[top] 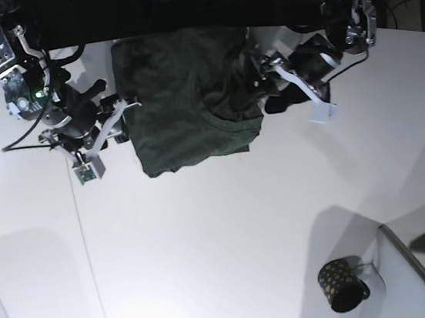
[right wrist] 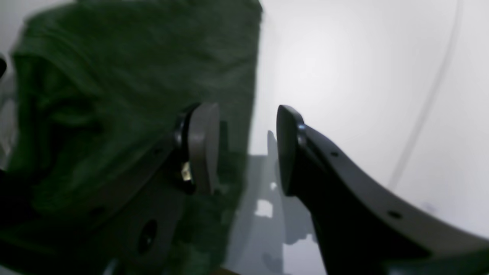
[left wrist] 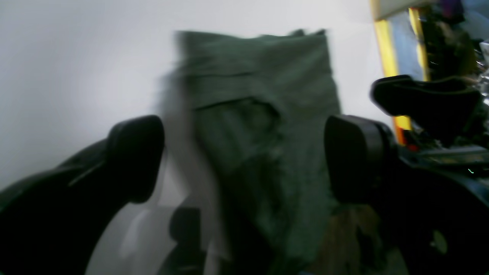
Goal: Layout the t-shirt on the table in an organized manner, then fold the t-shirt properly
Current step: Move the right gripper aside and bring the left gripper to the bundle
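Surface [top: 229,227] carries the t-shirt [top: 183,108] at its far edge, bunched and partly doubled over. My left jaws [left wrist: 244,160] stand spread above the cloth, holding nothing. My right jaws [right wrist: 247,149] stand parted at the shirt's side edge, empty. Risk: slack fabric slumps, creasing the layout.

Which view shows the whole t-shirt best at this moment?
The base view: the t-shirt lies in full on the white table, its outline and folded state readable. The left wrist view gives a blurred stretch of it between open fingers; the right wrist view shows only a dark, blurred part behind one finger.
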You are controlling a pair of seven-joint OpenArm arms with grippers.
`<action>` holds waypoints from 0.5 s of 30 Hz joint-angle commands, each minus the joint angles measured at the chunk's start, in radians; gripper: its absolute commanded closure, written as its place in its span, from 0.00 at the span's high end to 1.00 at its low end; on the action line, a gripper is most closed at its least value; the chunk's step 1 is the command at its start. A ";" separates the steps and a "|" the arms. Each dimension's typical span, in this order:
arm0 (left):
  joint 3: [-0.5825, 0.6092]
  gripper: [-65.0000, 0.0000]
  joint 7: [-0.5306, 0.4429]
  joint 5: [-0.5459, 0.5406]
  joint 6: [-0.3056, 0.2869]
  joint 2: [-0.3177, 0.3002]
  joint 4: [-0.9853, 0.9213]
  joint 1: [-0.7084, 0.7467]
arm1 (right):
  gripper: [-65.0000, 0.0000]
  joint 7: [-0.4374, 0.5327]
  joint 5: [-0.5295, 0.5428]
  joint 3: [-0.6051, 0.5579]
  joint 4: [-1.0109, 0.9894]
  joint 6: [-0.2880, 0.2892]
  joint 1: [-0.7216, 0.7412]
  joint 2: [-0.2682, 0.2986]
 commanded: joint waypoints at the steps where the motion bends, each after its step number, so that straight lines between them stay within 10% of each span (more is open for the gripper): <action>1: 0.009 0.98 -0.012 -0.003 -0.012 -0.003 0.004 -0.010 | 0.36 0.023 0.006 0.002 0.018 0.003 0.010 0.005; 15: 0.036 0.96 -0.012 0.223 -0.012 0.115 -0.082 -0.042 | 0.36 0.023 0.006 0.121 0.018 0.003 -0.013 0.003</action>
